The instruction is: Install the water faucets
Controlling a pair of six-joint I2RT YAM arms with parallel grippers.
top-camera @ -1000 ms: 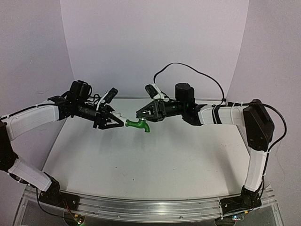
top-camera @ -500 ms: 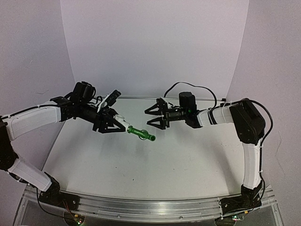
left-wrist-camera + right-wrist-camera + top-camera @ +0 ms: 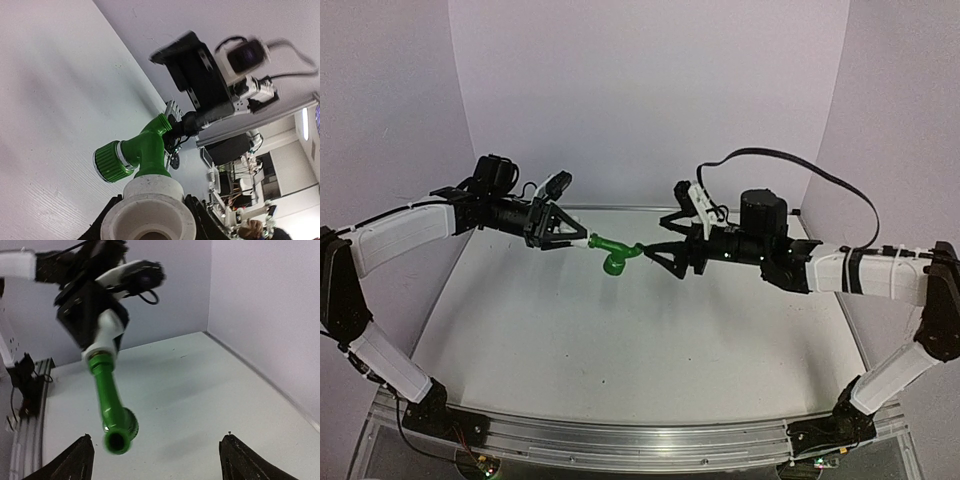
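**Tap and fitting hanging joined in mid-air**

Over the counter [image 3: 620, 350], near the middle of its far edge, the left end effector [image 3: 570, 238] is clamping one end of the pair. The right end effector [image 3: 157, 445] is gaping wide, gripping nothing. Its fingers are just short of the green tap [image 3: 112, 400], which is sticking out of the white fitting [image 3: 147, 212].

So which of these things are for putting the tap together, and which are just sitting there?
For the job:
- green tap
- white fitting, joined to the tap
- left gripper, holding the white fitting
- right gripper, open beside the tap

Just there:
- table
- metal rail at the front
- black cable
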